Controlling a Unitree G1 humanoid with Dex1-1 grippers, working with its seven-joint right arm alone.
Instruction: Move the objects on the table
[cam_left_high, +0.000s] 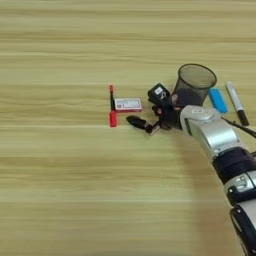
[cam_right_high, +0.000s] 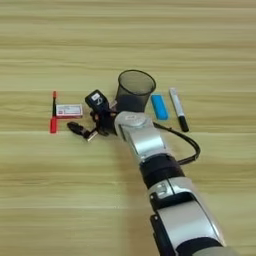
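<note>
Mid-table, right gripper (cam_left_high: 148, 109) sits with fingers spread wide, holding nothing, just right of the small white-and-red box (cam_left_high: 128, 104). Red pen (cam_left_high: 112, 106) lies touching the box's left side. Black mesh cup (cam_left_high: 193, 85) stands behind the gripper; blue block (cam_left_high: 217, 100) and marker (cam_left_high: 236, 103) lie right of the cup on the table (cam_left_high: 65, 175).

We see a black mesh cup (cam_right_high: 135, 90) standing upright on the table (cam_right_high: 125, 30), toward its right edge.
</note>
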